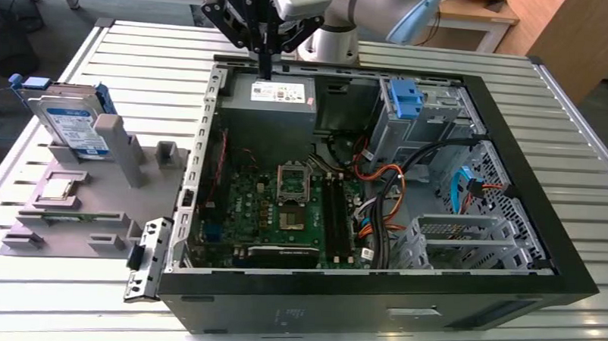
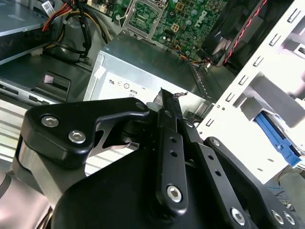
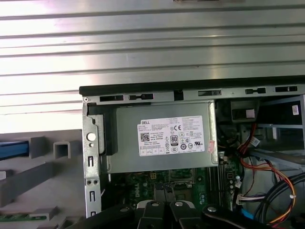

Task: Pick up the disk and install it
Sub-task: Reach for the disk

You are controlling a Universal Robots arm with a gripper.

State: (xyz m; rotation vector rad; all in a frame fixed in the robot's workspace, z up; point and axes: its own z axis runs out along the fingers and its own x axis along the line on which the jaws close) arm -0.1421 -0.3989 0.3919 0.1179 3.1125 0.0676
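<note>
The disk [image 1: 75,126], a silver drive with a white-and-blue label in a blue frame, stands on edge in a grey fixture [image 1: 90,208] at the exterior view's left, outside the computer case. My gripper [image 1: 264,70] hangs over the case's far edge, above the grey power supply [image 1: 276,94], well apart from the disk. Its black fingers are pressed together with nothing between them in both wrist views, where the gripper [image 2: 167,95] [image 3: 164,195] points at the power supply [image 3: 162,143]. A strip of the disk's blue frame [image 3: 12,150] shows beside the case.
The open computer case [image 1: 544,247] lies on a slatted metal table [image 1: 136,51], showing the motherboard [image 1: 282,208], cables [image 1: 384,188] and a blue bracket [image 1: 408,98] in the drive cage. A small square silver chip [image 1: 63,189] rests on the fixture.
</note>
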